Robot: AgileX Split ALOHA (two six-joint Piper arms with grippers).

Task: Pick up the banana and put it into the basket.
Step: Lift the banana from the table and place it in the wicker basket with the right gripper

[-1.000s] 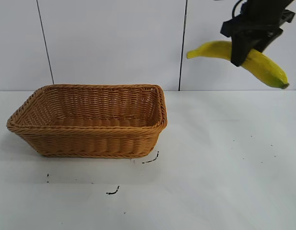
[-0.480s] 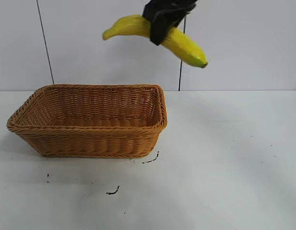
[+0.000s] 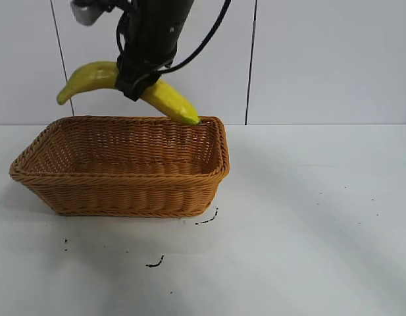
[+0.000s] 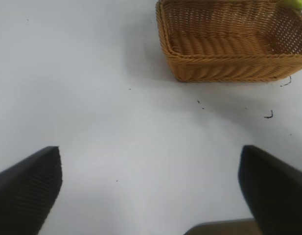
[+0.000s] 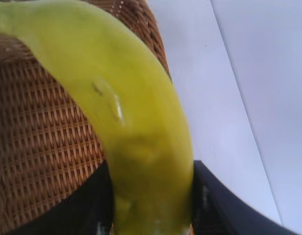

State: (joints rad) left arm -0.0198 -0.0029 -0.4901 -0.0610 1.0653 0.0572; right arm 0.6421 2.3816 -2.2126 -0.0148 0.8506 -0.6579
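Observation:
The yellow banana (image 3: 166,99) hangs in the air over the back of the tan wicker basket (image 3: 124,194), its lower tip level with the back rim. My right gripper (image 3: 138,80) is shut on the banana's middle. In the right wrist view the banana (image 5: 126,122) fills the frame between the two black fingers, with the basket's weave (image 5: 38,147) below it. My left gripper (image 4: 151,196) is open and empty over bare table, well away from the basket (image 4: 229,44).
The white table (image 3: 308,217) carries a few small dark marks (image 3: 206,219) in front of the basket. A white panelled wall (image 3: 321,59) stands behind.
My right gripper has carried the banana from the far right, across, to above the basket's back rim. The basket has not moved.

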